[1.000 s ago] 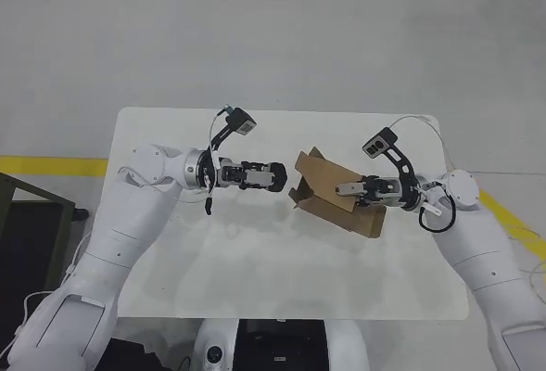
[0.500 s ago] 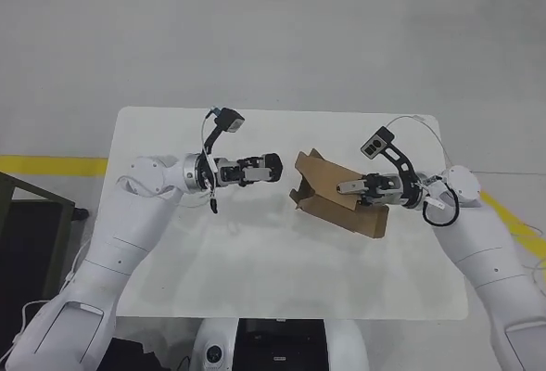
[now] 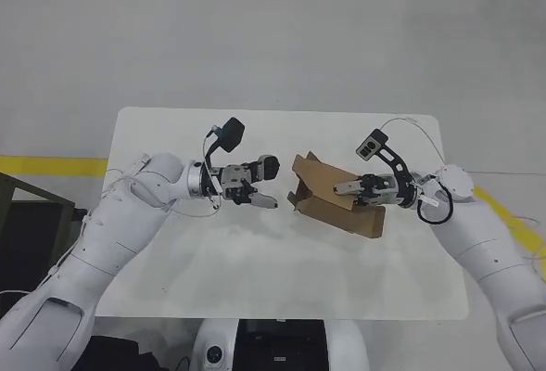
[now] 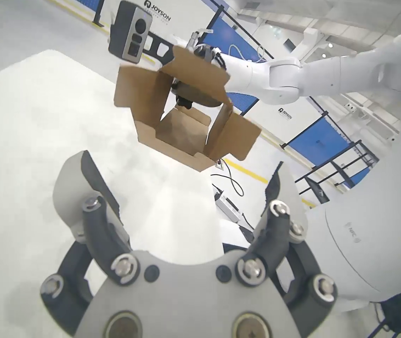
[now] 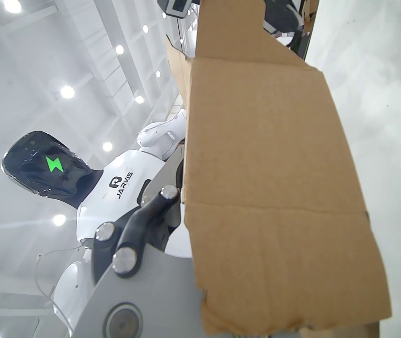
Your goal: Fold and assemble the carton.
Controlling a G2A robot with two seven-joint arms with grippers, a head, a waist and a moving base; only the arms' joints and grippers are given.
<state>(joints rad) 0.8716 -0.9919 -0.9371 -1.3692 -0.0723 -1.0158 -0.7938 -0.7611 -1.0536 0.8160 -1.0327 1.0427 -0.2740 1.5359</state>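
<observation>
The carton (image 3: pixel 333 198) is sat a bit right of the middle of the white surface (image 3: pixel 189 269), tipped on its side and turned at a slant to the surface's edges. It's plain brown cardboard and only half assembled. The flaps at one end are splayed outward and the mouth is left wide open, so the inside can be looked straight into from the left wrist view. A dark bit of the other arm's pincer can be made out through the far end there.

The right pincer (image 3: pixel 347 186) is pinched onto one wall of the carton, brought in from the end that is turned away from the left arm. In the right wrist view one finger (image 5: pixel 163 182) is laid flat against a big cardboard panel. The other finger is hidden behind that panel, so the grip is judged mostly from the top view. Whether the carton's lower edge is resting on the surface or held just off it can't really be told.

The left pincer (image 3: pixel 269 185) is spread wide with nothing caught between the fingers. It's lined up with the open, flapped end of the carton, near it but clearly apart, with a strip of bare surface between the two.

Off the surface, a yellow line (image 3: pixel 41 167) is painted across the grey floor.
</observation>
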